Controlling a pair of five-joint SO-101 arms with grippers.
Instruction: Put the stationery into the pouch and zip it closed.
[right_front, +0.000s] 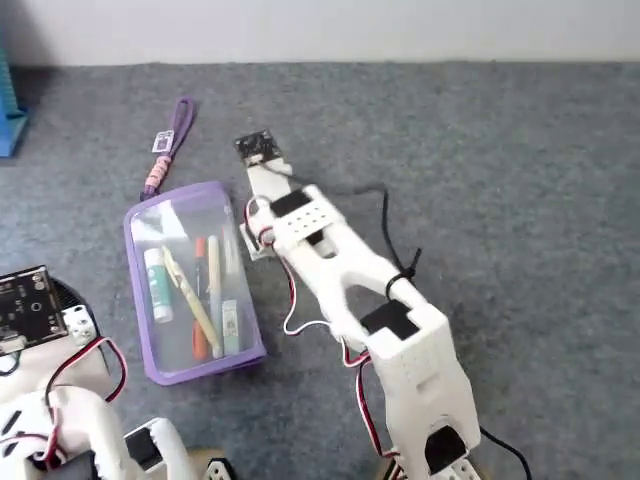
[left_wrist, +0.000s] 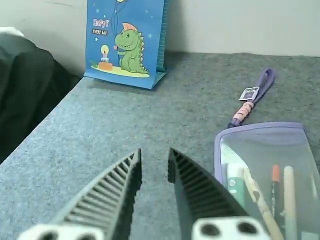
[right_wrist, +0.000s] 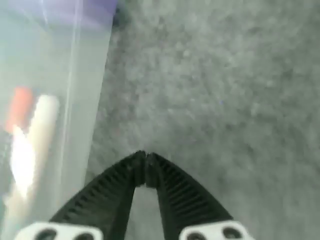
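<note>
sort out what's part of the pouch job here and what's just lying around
Job: pouch, stationery inside it, pouch strap, left pincer, right pincer.
Lying about: dinosaur gift bag, dark object past the table edge.

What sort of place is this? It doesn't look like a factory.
Probably a home or hobby workbench: a grey felt-like tabletop against a plain white wall, white plastic robot arms with loose red wires, and a blue paper gift bag with a cartoon dinosaur.
</note>
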